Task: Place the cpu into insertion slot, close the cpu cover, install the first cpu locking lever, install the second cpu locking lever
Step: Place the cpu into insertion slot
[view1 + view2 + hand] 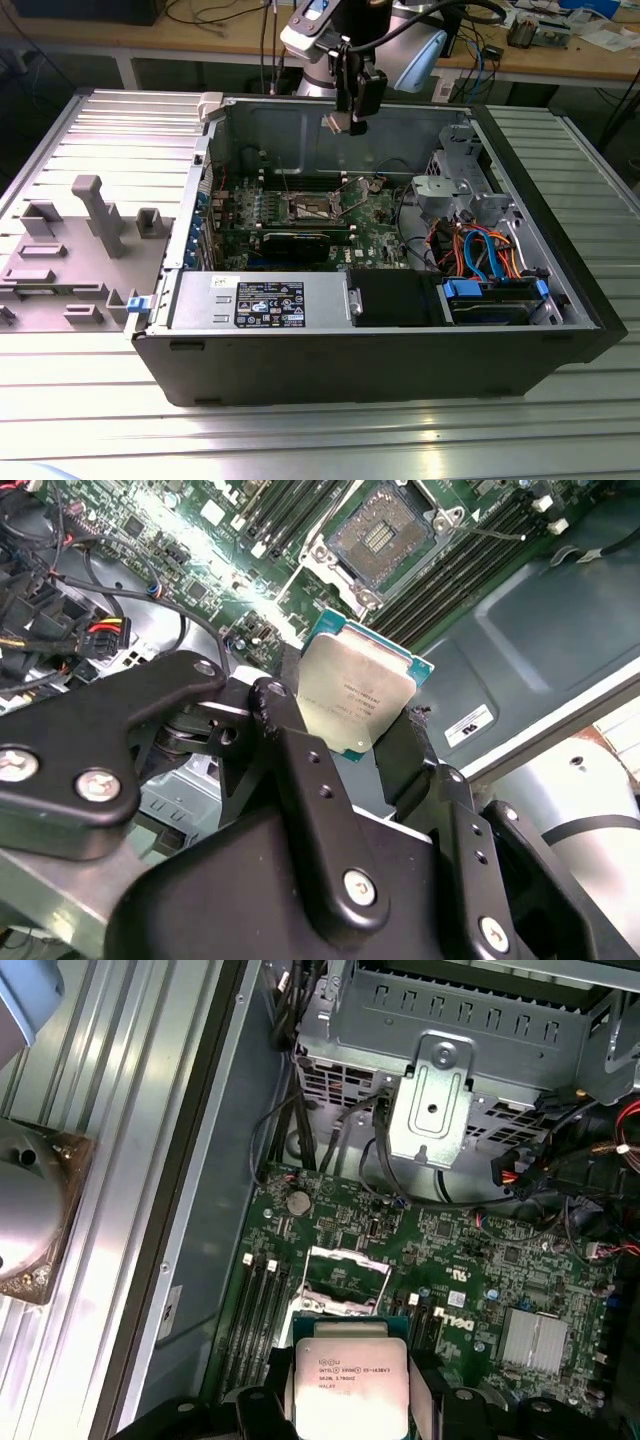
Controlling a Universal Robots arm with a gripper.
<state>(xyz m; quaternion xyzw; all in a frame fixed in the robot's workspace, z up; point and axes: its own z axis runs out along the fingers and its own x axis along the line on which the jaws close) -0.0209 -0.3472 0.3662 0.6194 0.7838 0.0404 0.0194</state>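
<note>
My gripper (352,122) hangs above the open computer case, near its back wall, shut on the cpu (336,123). In both wrist views the cpu (356,693) (348,1385) shows its silvery top, pinched at two opposite edges between the black fingers (285,730). The insertion slot (312,208) (386,535) lies bare on the green board well below the chip, with its dark centre showing. The cpu cover (345,1278) stands raised at the slot's edge. In the first wrist view the held chip hides part of the slot.
Memory slots (455,575) flank the socket. A long black card (300,240) lies in front of it. A metal drive cage (455,190), coloured cables (480,250) and the power supply (260,300) crowd the case. Grey fixtures (90,215) stand on the ribbed table at the exterior view's left.
</note>
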